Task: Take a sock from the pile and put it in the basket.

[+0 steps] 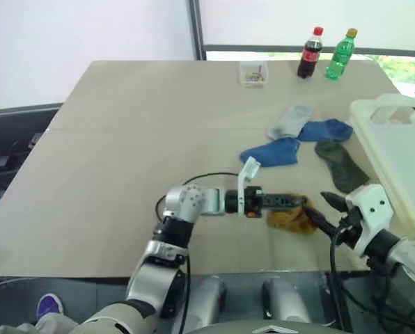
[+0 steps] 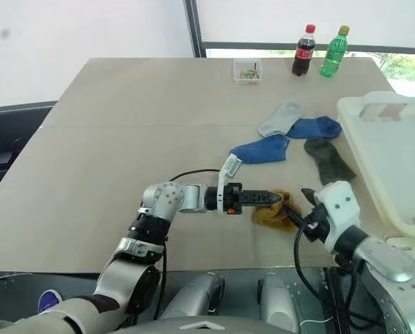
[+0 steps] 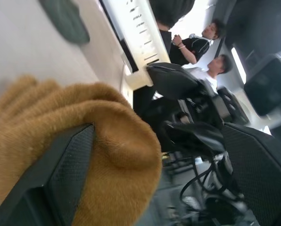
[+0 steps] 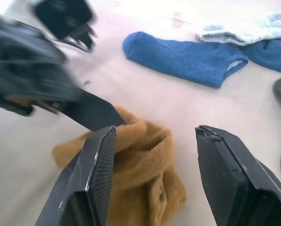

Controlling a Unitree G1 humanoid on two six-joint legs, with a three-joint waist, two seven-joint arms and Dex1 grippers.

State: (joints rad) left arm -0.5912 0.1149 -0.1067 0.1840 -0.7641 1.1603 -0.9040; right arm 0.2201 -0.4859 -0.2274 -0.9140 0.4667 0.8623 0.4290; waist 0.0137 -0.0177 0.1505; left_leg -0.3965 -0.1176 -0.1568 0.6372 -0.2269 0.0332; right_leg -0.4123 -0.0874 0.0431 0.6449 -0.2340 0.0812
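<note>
The mustard-yellow sock [image 1: 291, 217] lies bunched near the table's front edge, apart from the pile. My left gripper [image 1: 296, 202] points right, level, and is open; the sock drapes over one of its fingers [image 3: 65, 174]. My right gripper [image 1: 324, 210] stands open just to the sock's right, its fingers [image 4: 95, 174] on either side of the sock [image 4: 145, 160] without pinching it. The pile holds a light grey sock [image 1: 290, 120], two blue socks [image 1: 271, 152] and a dark grey-green sock [image 1: 341, 165]. The cream-white basket [image 1: 395, 153] stands at the right edge.
A small clear box of coloured bits [image 1: 253, 74], a cola bottle [image 1: 309, 53] and a green bottle [image 1: 340, 54] stand at the far edge. A black cable [image 1: 200, 179] loops by my left wrist. Two people [image 3: 197, 42] sit to the right of the table.
</note>
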